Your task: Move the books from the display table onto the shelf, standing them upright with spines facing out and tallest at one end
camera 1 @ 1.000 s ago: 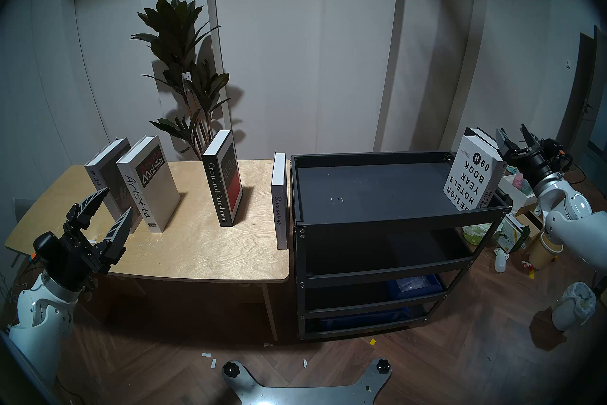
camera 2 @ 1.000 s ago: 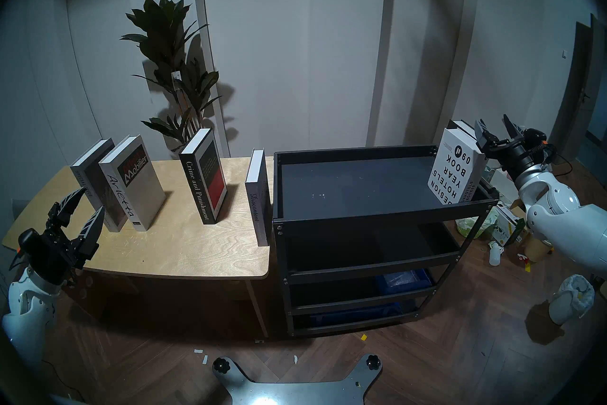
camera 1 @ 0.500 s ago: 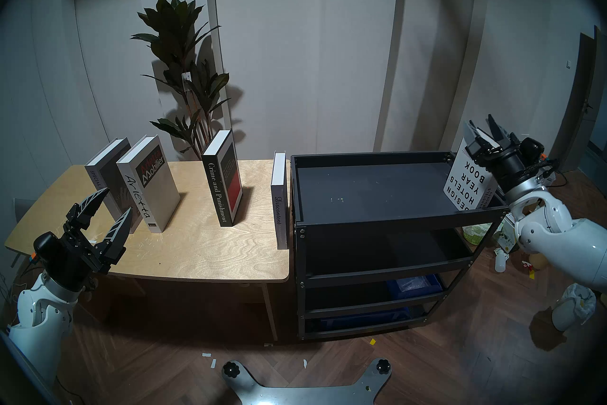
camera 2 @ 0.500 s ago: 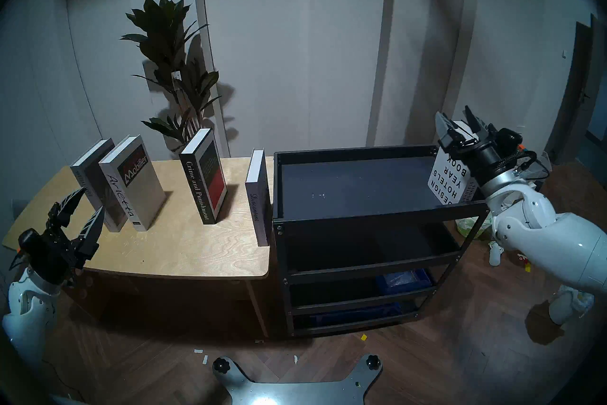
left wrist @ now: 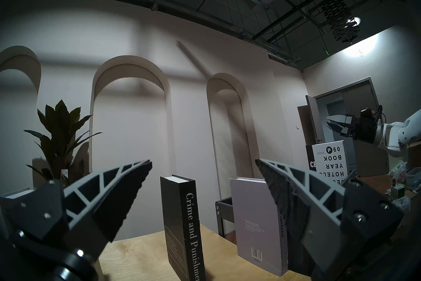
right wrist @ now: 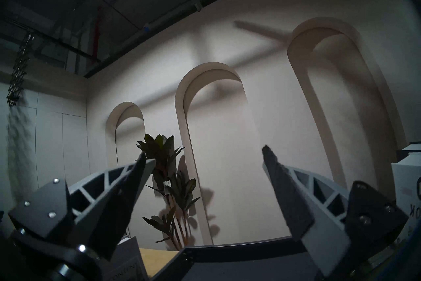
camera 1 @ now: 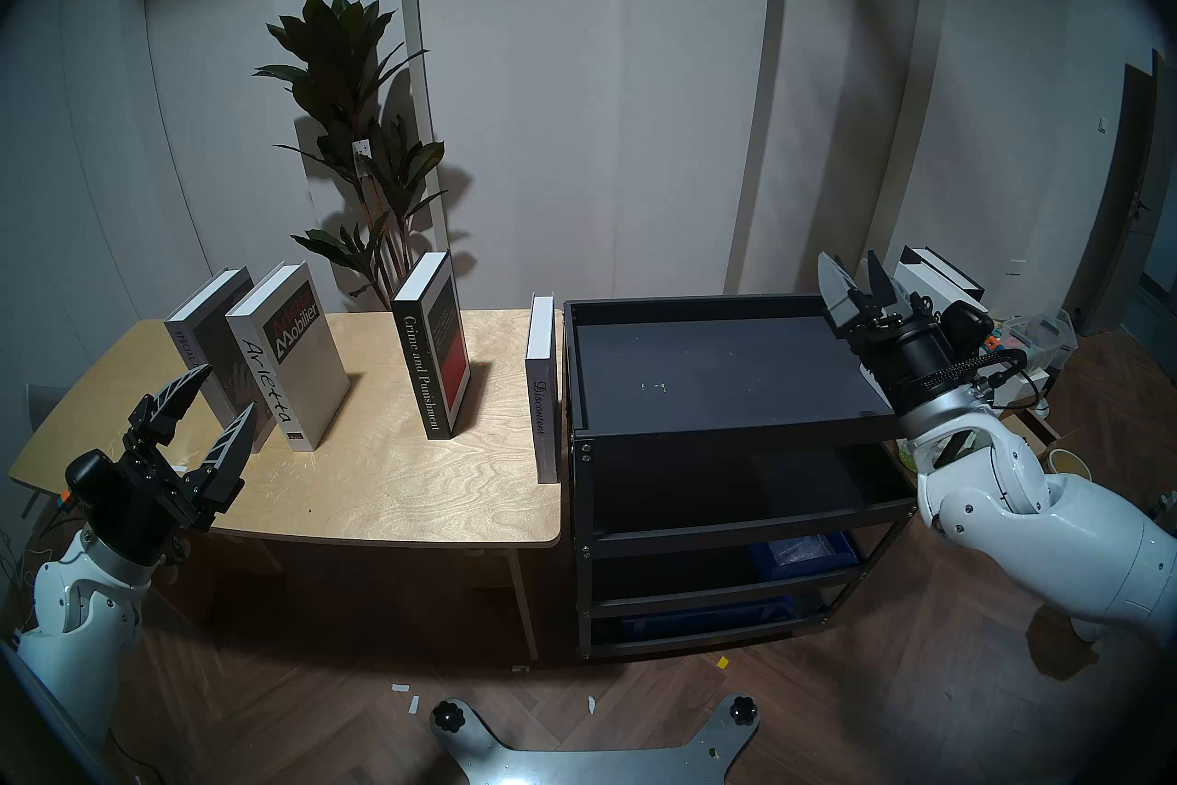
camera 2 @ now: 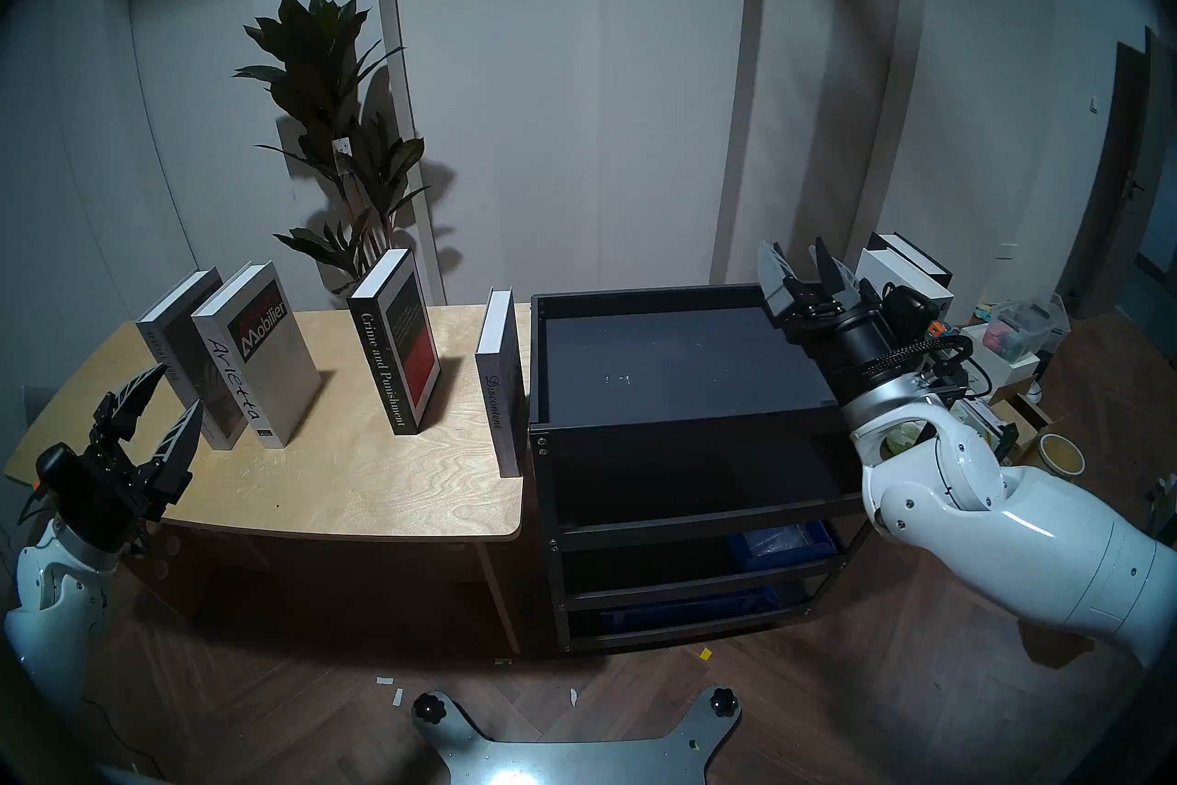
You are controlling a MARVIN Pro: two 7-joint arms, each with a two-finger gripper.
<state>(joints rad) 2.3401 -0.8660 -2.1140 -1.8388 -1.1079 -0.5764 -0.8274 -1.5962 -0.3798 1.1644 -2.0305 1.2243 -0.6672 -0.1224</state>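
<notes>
Four books stand on the display table: a grey SPECIAL ISSUE, Arietta, Crime and Punishment and Discontent, the last right beside the shelf. Two more books stand at the right end of the shelf's top tray, the white one in front and a black one behind. My right arm covers most of them in the head views. My right gripper hangs open and empty over the tray, just left of those books. My left gripper is open at the table's front left, near SPECIAL ISSUE.
A tall potted plant stands behind the table against the arched wall. A blue bin sits on a lower tier of the shelf. Boxes and a clear container crowd the floor right of the shelf. The robot's base is at the bottom.
My right arm has swung left, from the far right of the shelved books across their front to above the tray, still open. The left arm and all books have not moved.
</notes>
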